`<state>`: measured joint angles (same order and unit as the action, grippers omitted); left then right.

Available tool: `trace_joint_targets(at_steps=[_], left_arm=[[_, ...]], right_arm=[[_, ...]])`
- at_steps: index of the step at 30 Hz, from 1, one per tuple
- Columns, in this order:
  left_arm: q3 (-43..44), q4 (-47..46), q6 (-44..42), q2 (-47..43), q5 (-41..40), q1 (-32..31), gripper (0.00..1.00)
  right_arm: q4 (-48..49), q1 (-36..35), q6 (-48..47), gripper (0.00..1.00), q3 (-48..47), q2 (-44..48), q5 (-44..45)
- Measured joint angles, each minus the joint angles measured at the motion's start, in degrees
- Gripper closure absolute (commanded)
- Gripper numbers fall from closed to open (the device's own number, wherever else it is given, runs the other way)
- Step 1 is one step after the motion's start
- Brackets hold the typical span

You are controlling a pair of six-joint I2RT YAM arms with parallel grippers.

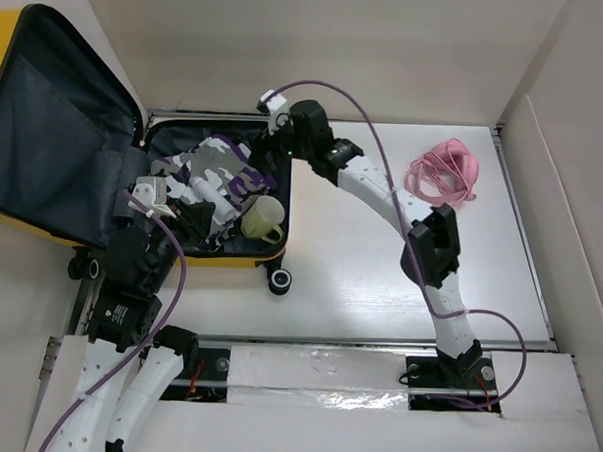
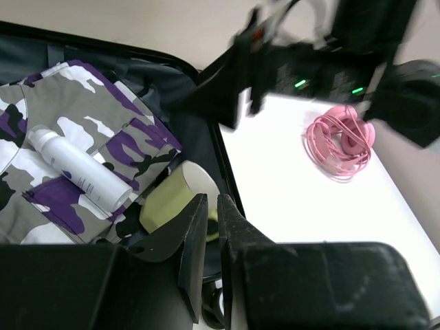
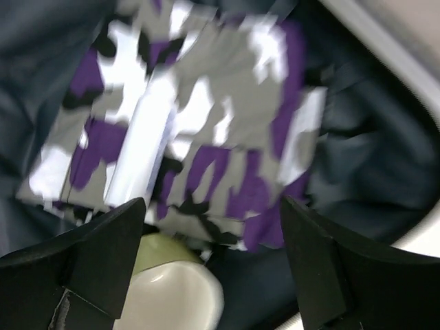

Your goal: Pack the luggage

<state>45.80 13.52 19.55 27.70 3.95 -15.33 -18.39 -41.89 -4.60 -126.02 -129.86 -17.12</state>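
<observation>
- We see the luggage (image 1: 55,135) lying open at the far left of the table (image 1: 379,279). Its lid is thrown back to the left, past the table edge.
- Its shell is bright yellow, its lining is dark grey fabric, and a black wheel (image 1: 279,280) sits at the near right corner.
- In the right half lies a folded camouflage garment (image 1: 209,167) in grey, white, purple and black. A white bottle (image 2: 79,168) rests on top of it.
- A pale yellow-green cup (image 1: 264,219) lies just beside the garment, against the near right wall.
- The left gripper (image 2: 212,203) hangs over the near edge of the case. Its jaws are pressed almost together, and we see nothing between them.
- The right gripper (image 3: 210,206) hovers above the garment with its jaws spread wide and empty.
- A coiled pink cord (image 1: 444,172) lies on the table, well apart from the case.
</observation>
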Motion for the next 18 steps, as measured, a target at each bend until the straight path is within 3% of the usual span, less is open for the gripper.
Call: trace_joint_targets(at_steps=[1, 2, 5, 8, 10, 11, 12, 15, 18], left_arm=[[0.0, 0.0, 0.0, 0.13, 0.07, -0.02, 0.91], [0.0, 0.0, 0.0, 0.2, 0.13, -0.02, 0.91], [0.0, -0.02, 0.0, 0.22, 0.15, -0.02, 0.91], [0.0, -0.02, 0.0, 0.22, 0.42, -0.02, 0.91], [0.0, -0.07, 0.0, 0.22, 0.68, -0.02, 0.9], [0.0, -0.07, 0.0, 0.22, 0.74, -0.02, 0.9], [0.0, -0.09, 0.0, 0.24, 0.83, -0.02, 0.9], [0.0, -0.17, 0.0, 0.37, 1.25, -0.02, 0.9], [0.0, -0.28, 0.0, 0.5, 1.6, -0.02, 0.9]], right_arm=[[1.73, 0.68, 0.31, 0.2, 2.16, 2.45, 0.68], [4.0, 1.42, 0.55, 0.47, 4.81, 5.09, 1.29], [12.63, 5.35, 1.9, 1.0, 19.41, 17.99, 4.83], [18.78, 11.34, 3.43, 1.0, 32.79, 30.14, 13.84], [22.38, 16.41, 5.07, 0.82, 40.28, 35.85, 20.63], [23.45, 19.1, 6.1, 0.62, 43.78, 37.77, 23.23], [24.7, 22.08, 7.37, 0.53, 47.65, 39.15, 25.86], [25.75, 29.18, 10.69, 0.37, 56.17, 39.1, 28.79], [23.87, 34.38, 12.26, 0.3, 59.49, 34.71, 28.28]])
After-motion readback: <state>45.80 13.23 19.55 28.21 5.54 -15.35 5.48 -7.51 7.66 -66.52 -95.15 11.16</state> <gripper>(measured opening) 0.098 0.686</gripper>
